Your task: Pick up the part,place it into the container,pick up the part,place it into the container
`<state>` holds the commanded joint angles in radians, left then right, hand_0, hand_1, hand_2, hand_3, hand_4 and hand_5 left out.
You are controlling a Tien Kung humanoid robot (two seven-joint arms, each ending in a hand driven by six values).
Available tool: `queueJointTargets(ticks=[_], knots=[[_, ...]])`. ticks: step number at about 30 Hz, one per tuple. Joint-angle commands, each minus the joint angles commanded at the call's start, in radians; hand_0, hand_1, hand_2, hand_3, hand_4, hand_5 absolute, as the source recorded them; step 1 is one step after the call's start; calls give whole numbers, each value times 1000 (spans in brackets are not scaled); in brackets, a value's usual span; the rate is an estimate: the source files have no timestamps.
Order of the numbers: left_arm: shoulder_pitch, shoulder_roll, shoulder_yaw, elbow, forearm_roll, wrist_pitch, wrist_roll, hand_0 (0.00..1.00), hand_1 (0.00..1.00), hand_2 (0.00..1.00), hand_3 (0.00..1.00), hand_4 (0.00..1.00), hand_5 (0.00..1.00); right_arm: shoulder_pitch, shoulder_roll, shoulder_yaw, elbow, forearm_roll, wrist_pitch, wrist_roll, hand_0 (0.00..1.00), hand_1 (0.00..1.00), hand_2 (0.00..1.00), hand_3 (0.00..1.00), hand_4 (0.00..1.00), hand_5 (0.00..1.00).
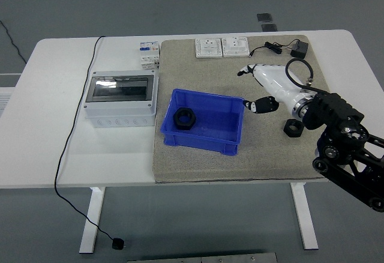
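Note:
A blue bin (231, 133) sits on the grey mat, and one black nut-shaped part (182, 119) lies inside it at the left. A second black part (292, 128) rests on the mat to the right of the bin. My right hand (254, 88), white with black fingertips, hovers just right of the bin's far right corner, above and left of that second part. Its fingers (262, 104) are spread and hold nothing. My left arm does not show.
A grey enclosure with a clear lid (120, 99) stands left of the bin. A breaker module (149, 53), two white wall sockets (222, 47) and a black adapter with cable (298, 51) lie along the mat's far edge. A black cord (72, 137) hangs off the table's left front.

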<state>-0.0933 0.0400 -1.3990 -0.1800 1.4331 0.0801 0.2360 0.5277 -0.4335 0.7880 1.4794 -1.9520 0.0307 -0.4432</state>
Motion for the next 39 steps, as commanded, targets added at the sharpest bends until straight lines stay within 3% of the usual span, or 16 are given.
queueJointTargets(ticks=[1, 4, 8, 24, 25, 30, 31, 36, 37, 39], knots=[[0, 0, -1, 0, 1, 0, 0, 720, 589, 715, 554, 567, 475, -14, -9, 11, -8, 1, 17, -16, 761, 777, 821, 812, 819, 222], [0, -1, -3, 0, 4, 0, 0, 720, 589, 715, 554, 567, 475, -53, -27, 21, -40, 5, 82, -76, 761, 777, 821, 812, 819, 222], [0, -2, -4, 0, 8, 0, 1, 720, 590, 714, 553, 566, 474, -71, -27, 18, -71, 3, 127, -108, 757, 779, 827, 827, 836, 236], [2, -2, -7, 0, 19, -3, 3, 720, 590, 709, 552, 560, 473, -60, -17, -15, -111, 20, 135, -110, 744, 770, 817, 809, 784, 177], [2, -2, -7, 0, 20, -3, 3, 720, 590, 709, 549, 560, 472, -59, -15, -19, -118, 15, 135, -108, 649, 668, 676, 687, 496, 37], [1, -2, -5, 0, 17, -3, 3, 720, 590, 709, 549, 560, 472, -57, -5, -32, -146, -27, 131, -93, 649, 668, 676, 687, 496, 37], [1, -2, -5, 0, 17, -3, 3, 720, 589, 709, 549, 560, 471, -57, -5, -34, -150, -32, 129, -90, 553, 610, 564, 615, 478, 2], [0, -2, -5, 0, 17, -3, 3, 720, 589, 709, 549, 560, 471, -56, -3, -40, -158, -49, 111, -71, 553, 610, 564, 615, 478, 2], [-1, -2, -5, 0, 17, -3, 3, 720, 588, 707, 548, 557, 469, -55, -3, -41, -159, -52, 108, -68, 565, 609, 552, 610, 411, 2], [-2, -2, -5, 0, 17, -3, 3, 720, 588, 707, 548, 557, 469, -54, -3, -42, -159, -54, 104, -63, 565, 609, 552, 610, 411, 2]])
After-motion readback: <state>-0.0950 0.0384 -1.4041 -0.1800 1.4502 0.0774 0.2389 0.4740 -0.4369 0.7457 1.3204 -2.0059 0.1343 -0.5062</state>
